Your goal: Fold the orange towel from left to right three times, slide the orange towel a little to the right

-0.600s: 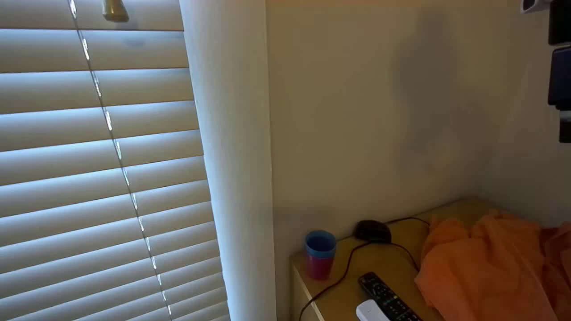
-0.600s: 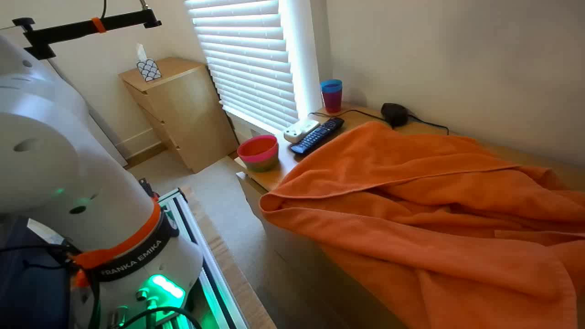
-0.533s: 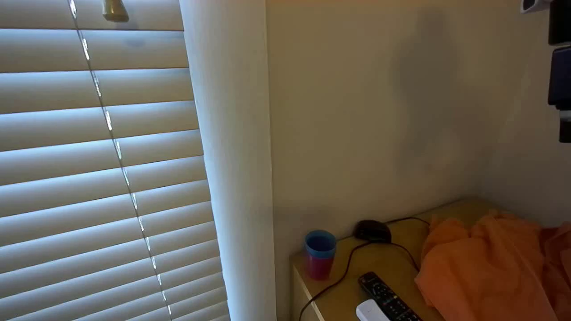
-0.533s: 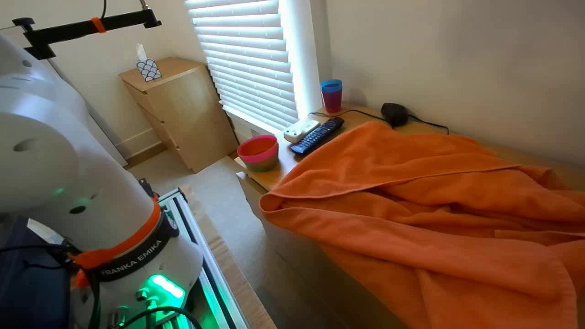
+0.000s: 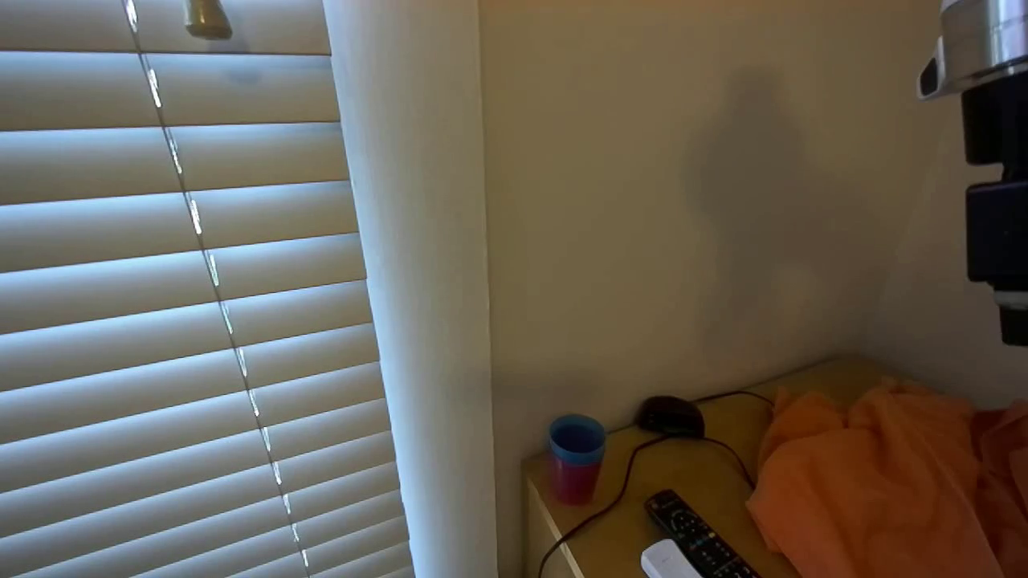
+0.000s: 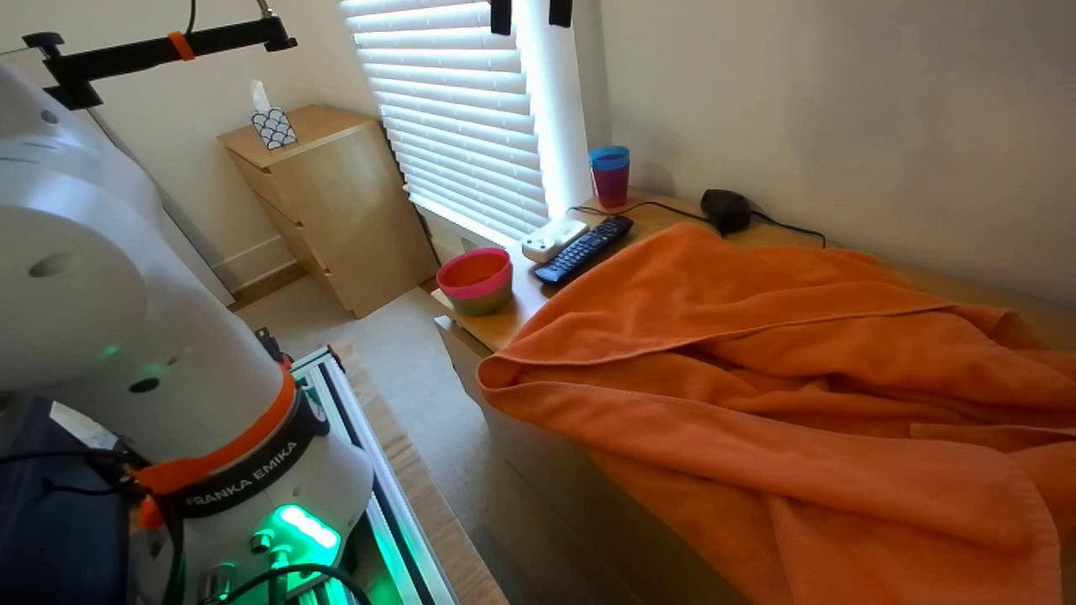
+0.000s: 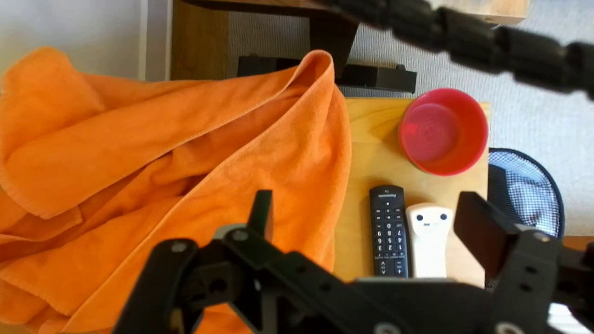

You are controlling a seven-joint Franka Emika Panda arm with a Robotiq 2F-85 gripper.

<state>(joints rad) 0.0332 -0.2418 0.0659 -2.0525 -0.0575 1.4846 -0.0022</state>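
The orange towel (image 6: 756, 403) lies rumpled and loosely folded over the table, part of it hanging over the front edge. It also shows in an exterior view (image 5: 867, 482) and at left in the wrist view (image 7: 283, 167). My gripper (image 7: 366, 206) is open with nothing between its fingers. It is in the air, apart from the towel. In the wrist view one finger overlaps the towel and the other lies beyond the white remote. Its fingertips show at the top edge of an exterior view (image 6: 531, 15), and its dark side shows at the right edge of an exterior view (image 5: 1013, 321).
Beside the towel are a pink bowl (image 7: 443, 132), a black remote (image 7: 389, 232) and a white remote (image 7: 429, 241). A blue and magenta cup (image 6: 610, 176) and a black cabled device (image 6: 727, 210) stand near the wall. The bowl sits near the table's corner.
My gripper has moved down: it hangs lower at the right edge of an exterior view, and its fingertips have entered at the top of an exterior view. The towel has not moved.
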